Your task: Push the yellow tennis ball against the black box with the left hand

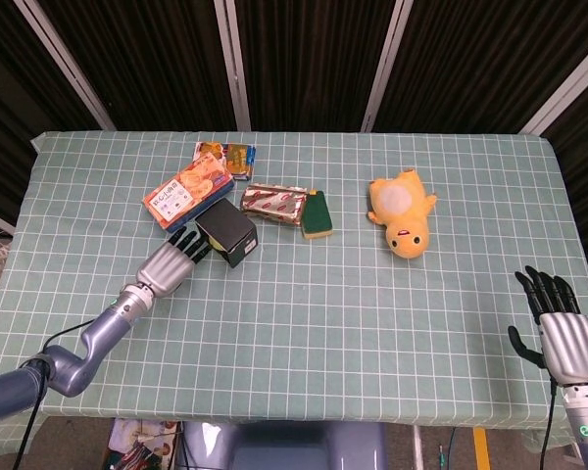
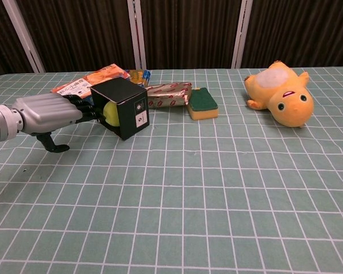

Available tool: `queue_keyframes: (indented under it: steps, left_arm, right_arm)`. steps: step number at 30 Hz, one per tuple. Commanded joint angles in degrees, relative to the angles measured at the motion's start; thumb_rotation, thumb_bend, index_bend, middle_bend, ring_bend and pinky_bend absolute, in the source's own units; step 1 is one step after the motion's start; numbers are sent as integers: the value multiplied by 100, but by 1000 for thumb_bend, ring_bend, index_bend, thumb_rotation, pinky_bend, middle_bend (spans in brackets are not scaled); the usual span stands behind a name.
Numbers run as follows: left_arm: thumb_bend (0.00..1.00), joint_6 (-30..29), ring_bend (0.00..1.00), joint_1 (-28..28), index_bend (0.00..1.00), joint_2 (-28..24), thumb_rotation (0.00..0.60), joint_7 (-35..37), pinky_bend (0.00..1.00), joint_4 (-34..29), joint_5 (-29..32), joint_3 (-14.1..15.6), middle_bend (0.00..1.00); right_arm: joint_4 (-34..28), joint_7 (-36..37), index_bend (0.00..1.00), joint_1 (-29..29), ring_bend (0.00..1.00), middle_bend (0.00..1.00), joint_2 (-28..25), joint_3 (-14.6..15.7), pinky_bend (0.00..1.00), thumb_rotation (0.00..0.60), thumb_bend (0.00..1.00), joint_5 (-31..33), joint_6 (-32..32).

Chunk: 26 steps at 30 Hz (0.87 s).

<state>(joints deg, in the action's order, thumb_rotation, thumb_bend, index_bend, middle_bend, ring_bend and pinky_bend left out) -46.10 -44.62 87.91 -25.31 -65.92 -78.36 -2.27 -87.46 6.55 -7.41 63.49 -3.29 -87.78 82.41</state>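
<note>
The black box [image 1: 226, 232] [image 2: 122, 107] stands left of centre on the checked cloth. The yellow tennis ball [image 2: 110, 112] sits in the box's open left side; much of it shows in the chest view and it is almost hidden in the head view. My left hand [image 1: 171, 260] [image 2: 46, 112] lies flat and open beside the ball, its fingertips [image 2: 90, 111] reaching to the ball and the box's lower left corner. My right hand [image 1: 558, 330] hovers open near the table's front right edge, far from everything.
An orange snack box [image 1: 187, 190] lies just behind the black box, with a small packet [image 1: 225, 157] beyond it. A red-and-white wrapped pack [image 1: 274, 203] and a green-yellow sponge [image 1: 318, 215] lie to the right. A yellow plush duck [image 1: 402, 212] rests further right.
</note>
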Motion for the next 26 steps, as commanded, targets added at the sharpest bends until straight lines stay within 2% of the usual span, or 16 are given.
queue_keyframes:
  steps: [1, 8, 12, 16, 18, 21, 26]
  left_arm:
    - [319, -138, 0, 70, 0, -134, 600, 99, 0, -189, -80, 41, 0]
    - [283, -845, 0, 585, 0, -1078, 600, 765, 0, -1452, -575, 451, 0]
    - [230, -1694, 0, 1172, 0, -1751, 600, 1227, 0, -2109, -1008, 868, 0]
    - [163, -2617, 0, 1901, 0, -2250, 600, 1514, 0, -2614, -958, 1104, 0]
    - [149, -3360, 0, 2414, 0, -2371, 600, 1569, 0, -2901, -879, 1130, 0]
    - [137, -4285, 0, 3034, 0, -2270, 600, 1797, 0, -3017, -892, 1116, 0]
    - [114, -4969, 0, 3578, 0, -2171, 600, 2034, 0, -2747, -1086, 1202, 0]
  right_arm:
    - [-18, 8, 0, 9, 0, 0, -4, 5, 0, 600, 442, -41, 42]
    - [-77, 16, 0, 24, 0, 0, -16, 55, 0, 600, 442, -166, 105]
    - [-124, 79, 0, 25, 0, 0, -48, 82, 0, 600, 442, -261, 150]
    - [-126, 44, 0, 16, 0, 0, -16, 80, 0, 600, 442, -311, 187]
    - [-110, 22, 0, 14, 0, 0, 29, 73, 0, 600, 442, -313, 201]
    - [-109, -15, 0, 2, 0, 0, 61, 88, 0, 600, 442, -319, 171]
    - [-132, -82, 0, 4, 0, 0, 60, 105, 0, 600, 442, -359, 190]
